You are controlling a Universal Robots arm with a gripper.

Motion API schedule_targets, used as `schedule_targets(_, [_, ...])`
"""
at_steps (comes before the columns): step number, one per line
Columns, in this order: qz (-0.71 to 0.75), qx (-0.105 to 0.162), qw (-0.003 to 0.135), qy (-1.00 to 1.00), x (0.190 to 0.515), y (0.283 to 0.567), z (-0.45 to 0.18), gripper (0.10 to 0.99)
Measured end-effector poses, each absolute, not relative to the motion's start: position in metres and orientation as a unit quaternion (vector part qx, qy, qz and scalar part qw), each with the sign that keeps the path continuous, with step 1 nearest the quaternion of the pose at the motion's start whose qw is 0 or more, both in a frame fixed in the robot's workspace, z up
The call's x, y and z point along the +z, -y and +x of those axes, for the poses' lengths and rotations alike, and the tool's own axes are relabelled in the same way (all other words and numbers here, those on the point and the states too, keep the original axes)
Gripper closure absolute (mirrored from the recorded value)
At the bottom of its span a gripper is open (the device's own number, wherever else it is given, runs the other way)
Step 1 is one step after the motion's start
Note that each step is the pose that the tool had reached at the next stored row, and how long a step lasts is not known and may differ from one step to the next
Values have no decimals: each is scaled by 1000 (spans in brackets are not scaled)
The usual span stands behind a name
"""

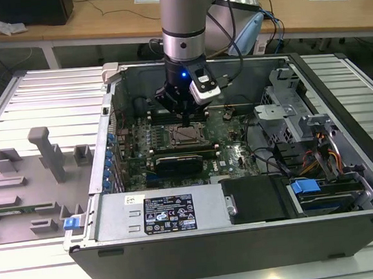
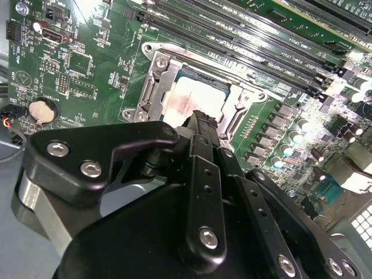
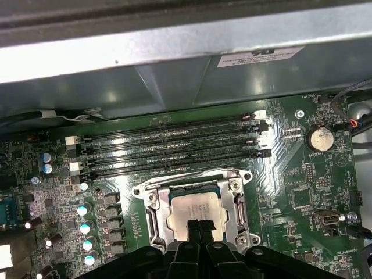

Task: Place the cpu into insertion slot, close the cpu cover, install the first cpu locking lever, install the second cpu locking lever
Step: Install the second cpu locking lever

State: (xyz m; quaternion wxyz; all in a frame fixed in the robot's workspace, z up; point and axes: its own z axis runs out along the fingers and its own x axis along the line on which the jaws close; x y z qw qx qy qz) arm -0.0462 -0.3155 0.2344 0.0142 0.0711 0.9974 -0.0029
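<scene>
gripper (image 3: 199, 228): fingers pinched together, holding nothing, hanging right over the chip
cpu (image 3: 195, 211): already sitting in the insertion slot (image 3: 152, 216), straight below the fingertips
cpu cover (image 3: 239, 200): looks down around it

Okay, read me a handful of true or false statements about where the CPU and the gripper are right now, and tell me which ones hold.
1. The cpu lies in the insertion slot. True.
2. The cpu cover lies down around the chip. True.
3. The gripper hangs over the grey tray outside the case. False: it is above the socket, fingertips together over the chip.
4. The coin battery sits inside the socket. False: it sits apart on the board.
5. The memory slots run beside the socket. True.
</scene>
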Motion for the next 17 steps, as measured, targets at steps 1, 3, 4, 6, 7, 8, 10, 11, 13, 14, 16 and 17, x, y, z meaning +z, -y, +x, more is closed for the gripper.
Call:
schedule_targets(1, [71, -3, 14, -997, 234, 315, -46, 980])
schedule_targets(3, [71, -3, 14, -997, 234, 316, -46, 980])
schedule_targets(4, [71, -3, 14, -997, 234, 315, -46, 980])
schedule_targets(6, [71, -4, 14, -997, 237, 316, -46, 980])
schedule_targets(7, [71, -4, 14, -997, 238, 316, -46, 980])
schedule_targets(8, [71, -4, 14, -997, 238, 316, -46, 980])
schedule_targets(10, [71, -5, 14, -997, 238, 318, -46, 980])
schedule_targets(11, [71, -5, 14, -997, 239, 320, -46, 980])
schedule_targets(13, [71, -5, 14, -997, 239, 324, -46, 980])
schedule_targets(14, [71, -5, 14, -997, 239, 326, -46, 980])
schedule_targets(16, [72, -5, 14, -997, 239, 333, -46, 980])
schedule_targets(17, [72, -5, 14, -997, 239, 337, -46, 980])
